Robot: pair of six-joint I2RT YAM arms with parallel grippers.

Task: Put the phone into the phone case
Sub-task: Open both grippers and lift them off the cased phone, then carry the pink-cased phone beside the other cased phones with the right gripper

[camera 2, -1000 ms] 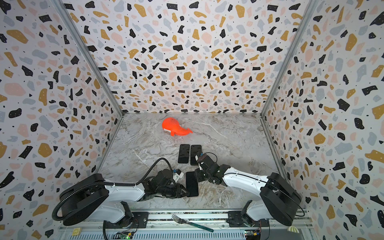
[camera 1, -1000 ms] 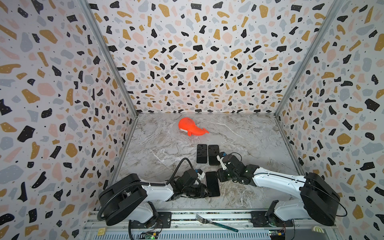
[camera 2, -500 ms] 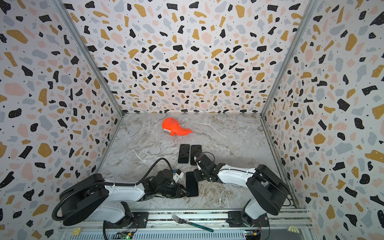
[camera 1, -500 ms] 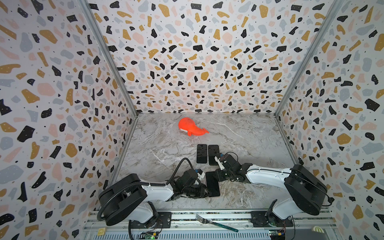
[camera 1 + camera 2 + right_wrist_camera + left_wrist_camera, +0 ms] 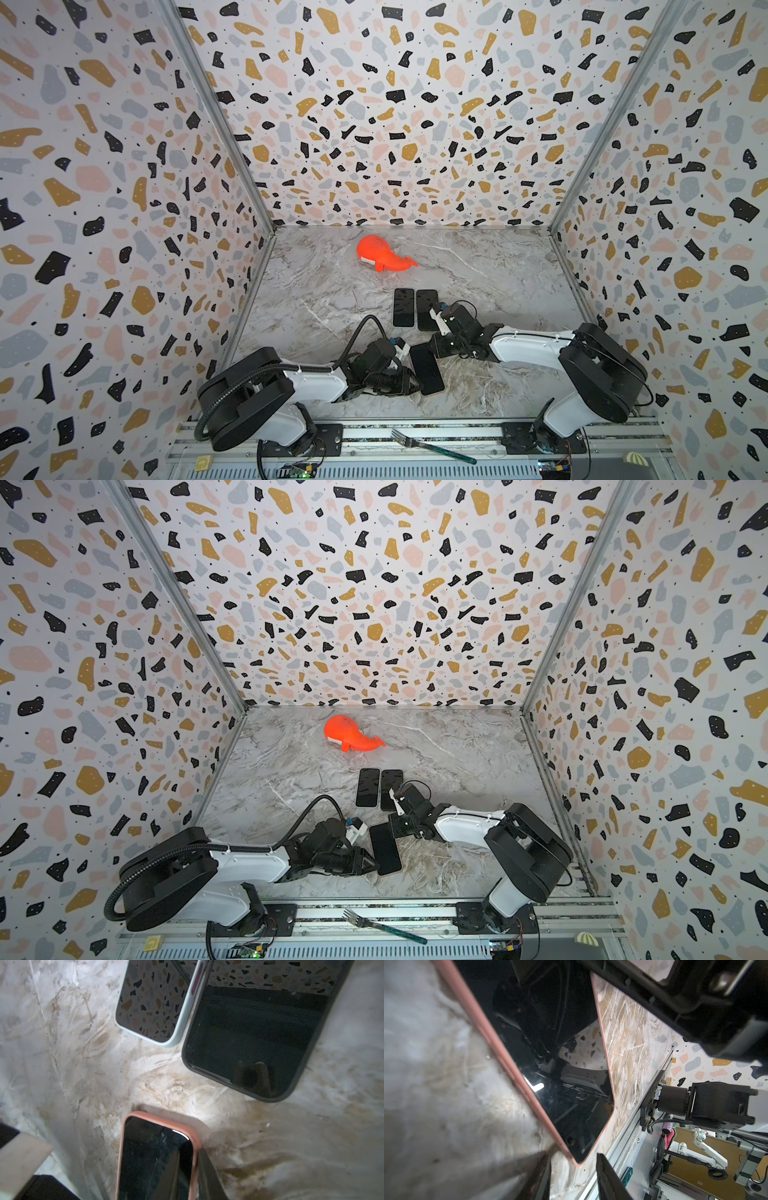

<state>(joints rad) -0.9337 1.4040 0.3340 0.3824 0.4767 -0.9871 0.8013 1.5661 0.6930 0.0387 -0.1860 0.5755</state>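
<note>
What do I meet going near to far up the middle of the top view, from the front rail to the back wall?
Fork on the rail → phone in the pink case → two cased phones side by side, light-cased phone and dark-cased phone → orange whale toy.

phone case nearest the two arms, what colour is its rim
Salmon pink, a soft matte rim around the dark-screened phone case; it shows best in the right wrist view.

The 2 dark phones [image 5: 414,308] are lying side by side mid-table, blocking the centre. The orange whale-shaped toy [image 5: 383,259] is sitting behind them, near the back wall. The pink-cased phone [image 5: 427,369] is filling the gap between both arms. Bare marble tabletop [image 5: 507,270] is stretching open on the right and far left.
</note>
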